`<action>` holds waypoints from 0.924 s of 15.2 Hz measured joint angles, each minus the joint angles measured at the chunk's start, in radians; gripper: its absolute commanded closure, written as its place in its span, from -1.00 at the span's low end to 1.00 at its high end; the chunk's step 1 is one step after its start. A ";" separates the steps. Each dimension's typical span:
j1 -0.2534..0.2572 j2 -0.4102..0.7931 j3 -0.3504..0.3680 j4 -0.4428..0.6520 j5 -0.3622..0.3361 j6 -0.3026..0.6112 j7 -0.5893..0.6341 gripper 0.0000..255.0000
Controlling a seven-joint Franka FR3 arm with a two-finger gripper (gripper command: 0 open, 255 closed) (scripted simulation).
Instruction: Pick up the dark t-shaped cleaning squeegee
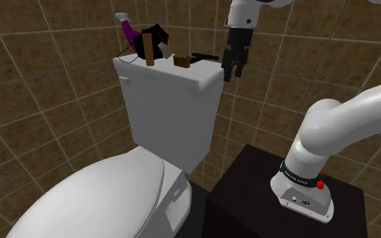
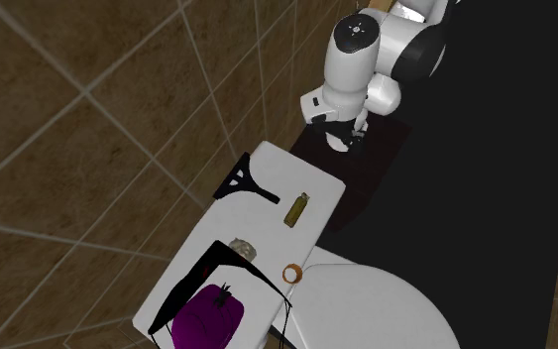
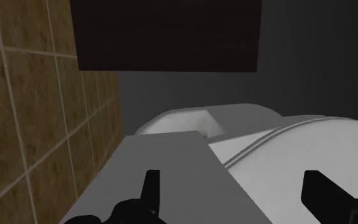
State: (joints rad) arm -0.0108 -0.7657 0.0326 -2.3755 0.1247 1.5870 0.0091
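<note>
The dark T-shaped squeegee [image 1: 203, 57] [image 2: 245, 184] lies flat on the white toilet tank lid [image 1: 182, 76] [image 2: 267, 243], near the wall and toward the lid's end nearest the stand. My black gripper [image 1: 231, 72] [image 2: 351, 140] [image 3: 234, 205] hangs just past that end of the lid, pointing down, a short way from the squeegee and not touching it. Its fingers [image 3: 151, 191] stand wide apart with nothing between them. In the wrist view the grey side of the tank runs away below the gripper.
Also on the lid are an olive bottle [image 1: 180, 61] [image 2: 297, 208], a brown cylinder [image 1: 147, 49] [image 2: 291, 273] and a purple and black item [image 1: 147, 35] [image 2: 210, 315]. The toilet seat [image 1: 94, 196] [image 3: 298, 140] lies below, the dark stand [image 1: 250, 196] beside it, and a tiled wall behind.
</note>
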 measured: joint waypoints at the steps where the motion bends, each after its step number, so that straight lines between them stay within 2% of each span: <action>1: 0.000 0.000 0.000 0.000 0.000 0.000 0.000 -1.00; 6: -0.073 0.164 0.080 0.142 0.006 0.016 0.241 -1.00; 14: -0.206 0.505 0.179 0.508 -0.063 -0.044 0.735 -1.00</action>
State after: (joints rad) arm -0.2164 -0.2611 0.2116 -1.8670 0.0618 1.5428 0.7443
